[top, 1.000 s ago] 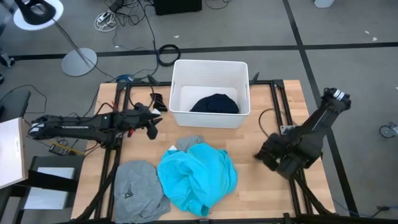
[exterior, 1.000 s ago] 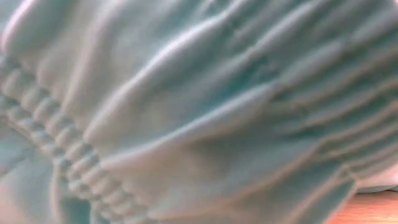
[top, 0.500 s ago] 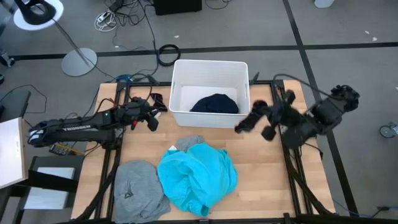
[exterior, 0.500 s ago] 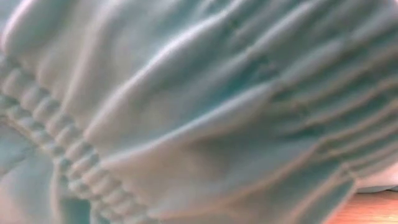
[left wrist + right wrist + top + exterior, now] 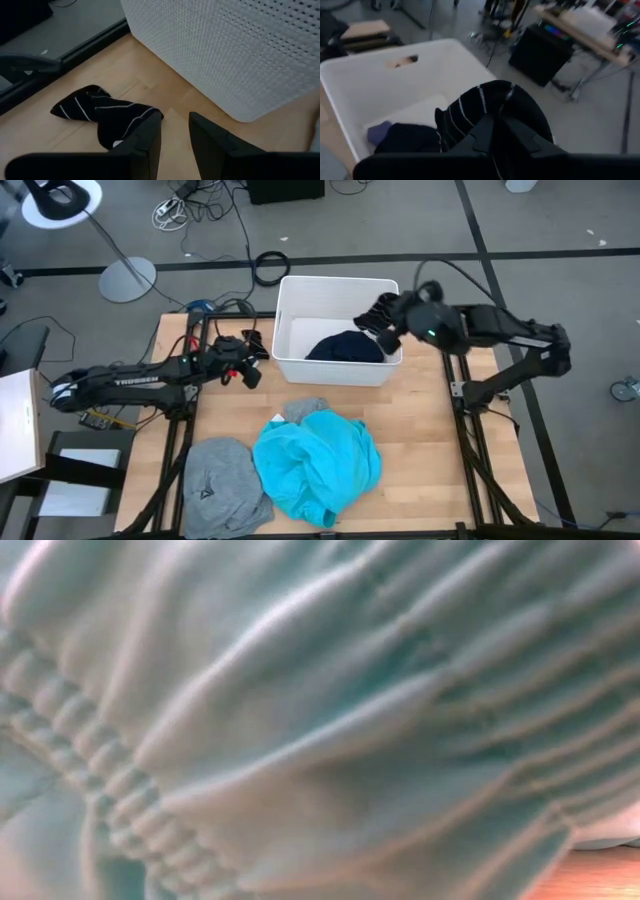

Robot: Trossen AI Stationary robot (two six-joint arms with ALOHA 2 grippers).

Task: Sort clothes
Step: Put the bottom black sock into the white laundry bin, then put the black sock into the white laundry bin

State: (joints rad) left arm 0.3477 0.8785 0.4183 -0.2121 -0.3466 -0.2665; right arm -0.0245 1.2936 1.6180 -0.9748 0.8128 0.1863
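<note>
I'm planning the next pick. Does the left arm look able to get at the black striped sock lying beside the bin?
Probably yes. The left gripper sits just short of the black striped sock, which lies on bare table beside the white bin, nothing between them.

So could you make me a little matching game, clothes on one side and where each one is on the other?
Things:
1. turquoise garment
2. grey shirt
3. dark navy garment
4. black striped sock on the table

Places:
A. inside the white bin
B. on the table beside the bin, just ahead of the left gripper
C. near corner of the table, on the left arm's side
D. middle of the table, in front of the bin

Pairs: 1-D, 2-C, 3-A, 4-B
</note>
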